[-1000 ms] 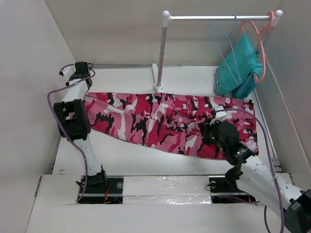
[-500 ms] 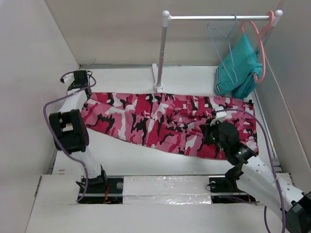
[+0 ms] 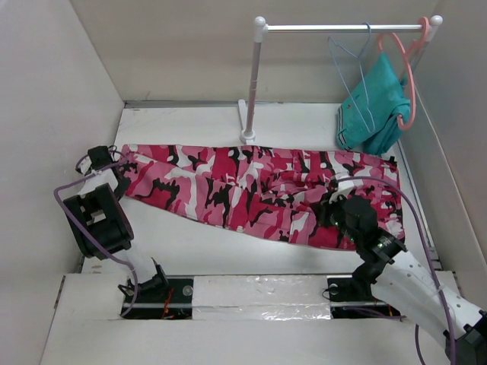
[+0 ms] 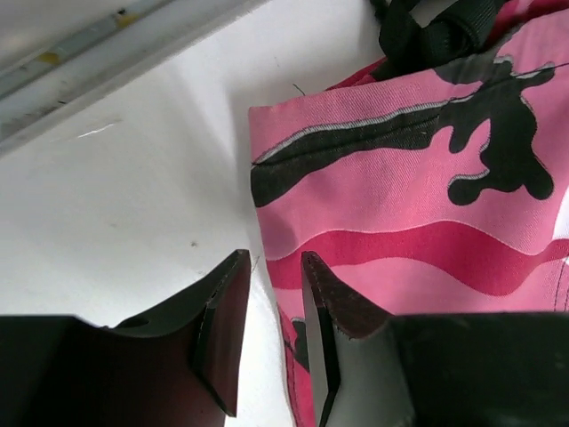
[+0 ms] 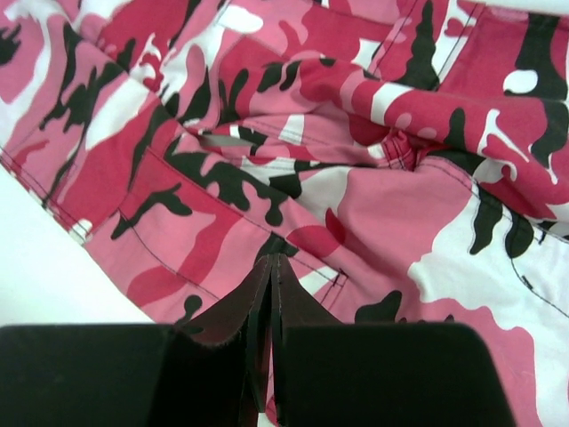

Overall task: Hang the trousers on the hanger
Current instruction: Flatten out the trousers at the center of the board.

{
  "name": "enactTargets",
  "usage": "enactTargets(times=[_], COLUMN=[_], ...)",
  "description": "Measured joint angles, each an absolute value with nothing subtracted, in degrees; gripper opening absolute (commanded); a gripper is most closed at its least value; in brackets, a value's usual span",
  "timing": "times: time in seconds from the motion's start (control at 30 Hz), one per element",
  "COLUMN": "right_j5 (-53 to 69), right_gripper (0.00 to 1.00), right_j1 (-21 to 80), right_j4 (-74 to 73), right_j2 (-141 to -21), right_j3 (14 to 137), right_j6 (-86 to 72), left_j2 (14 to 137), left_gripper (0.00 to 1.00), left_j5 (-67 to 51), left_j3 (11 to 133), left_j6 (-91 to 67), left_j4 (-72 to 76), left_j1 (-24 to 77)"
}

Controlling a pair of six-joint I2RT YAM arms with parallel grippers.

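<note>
Left gripper (image 4: 274, 262), at the left of the top view: we note jaws slightly parted at the hem, nothing pinched. Trousers (image 3: 251, 190) lie flat across mid-frame. Right gripper (image 5: 269, 262), lower right: jaws pressed together over the waist cloth; we cannot tell if it pinches. Hanger (image 3: 349, 80) hangs bare on the rail (image 3: 342, 27), upper right. We judge hanging not yet begun.

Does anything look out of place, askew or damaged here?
Nothing spilled or damaged. The trousers lie rumpled near the right gripper, and the teal garment hangs bunched and lopsided on the pink hanger.
</note>
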State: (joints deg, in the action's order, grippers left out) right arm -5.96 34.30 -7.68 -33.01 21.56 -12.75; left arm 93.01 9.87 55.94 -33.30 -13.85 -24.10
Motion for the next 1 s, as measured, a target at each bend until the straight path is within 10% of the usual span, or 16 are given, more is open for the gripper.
enactTargets(times=[0.8, 0.87, 0.93, 1.0], right_j5=[-10.8, -14.7, -19.1, -22.6], right_gripper=[0.36, 0.29, 0.00, 0.00], right_j1=[37.6, 37.6, 37.6, 37.1], right_j4=[-15.0, -17.2, -20.0, -22.2], right_j2=[-32.5, -31.6, -30.5, -30.0], right_j3=[22.0, 22.1, 22.1, 22.2], right_j6=[-16.7, -18.8, -22.4, -25.1], left_j2=[97.8, 95.1, 89.9, 82.4], left_gripper=[0.00, 0.00, 0.00, 0.00], left_j5=[-0.6, -2.0, -2.5, -2.7], left_j3=[56.9, 55.9, 54.8, 54.1], left_j6=[-34.2, -34.6, -35.1, -35.6], left_j4=[-8.2, -8.3, -8.6, -8.3], left_j1=[-28.4, -27.9, -26.3, -23.5])
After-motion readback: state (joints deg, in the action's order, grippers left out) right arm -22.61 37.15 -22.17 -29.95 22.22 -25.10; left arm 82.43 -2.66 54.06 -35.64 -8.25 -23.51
